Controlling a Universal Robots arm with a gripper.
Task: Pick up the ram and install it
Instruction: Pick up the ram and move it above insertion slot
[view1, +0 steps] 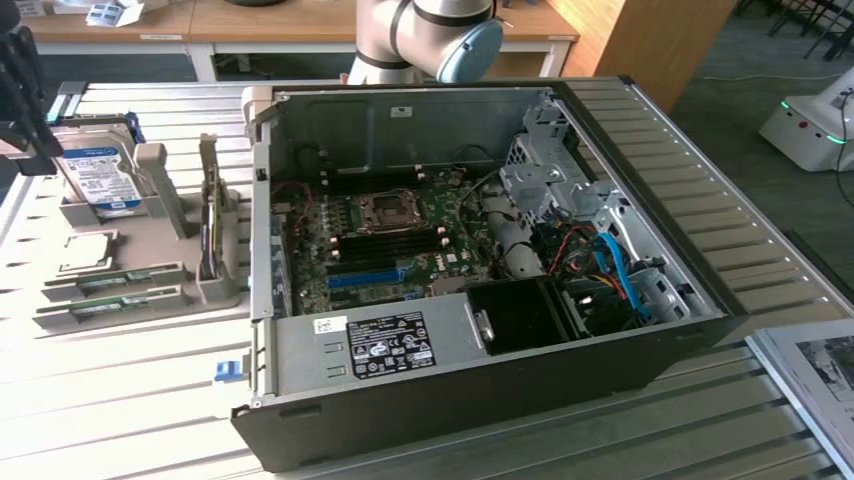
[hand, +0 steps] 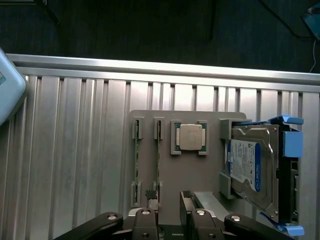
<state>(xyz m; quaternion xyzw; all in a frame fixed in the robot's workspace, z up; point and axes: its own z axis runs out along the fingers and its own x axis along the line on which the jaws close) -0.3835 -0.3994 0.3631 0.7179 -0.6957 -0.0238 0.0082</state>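
Two ram sticks lie in slots of a grey holder (view1: 200, 290) at the exterior view's left: one ram (view1: 118, 279) and a second ram (view1: 110, 304) beside it. From the wrist camera they are thin green edges, ram (hand: 158, 160) and ram (hand: 136, 160). My gripper (hand: 168, 195) hangs above the holder, open and holding nothing. One fingertip (hand: 150, 194) sits over the end of the nearer stick. In the exterior view the gripper (view1: 24, 120) is a dark shape at the far left. The open computer case (view1: 601, 130) shows its motherboard with dark memory slots (view1: 387, 240).
The holder also carries a silver processor chip (hand: 190, 137) and a blue-labelled hard drive (hand: 248, 165), which stands upright in the exterior view (view1: 96, 175). The arm's base (view1: 427, 40) stands behind the case. Everything rests on a ribbed metal table (view1: 120, 400).
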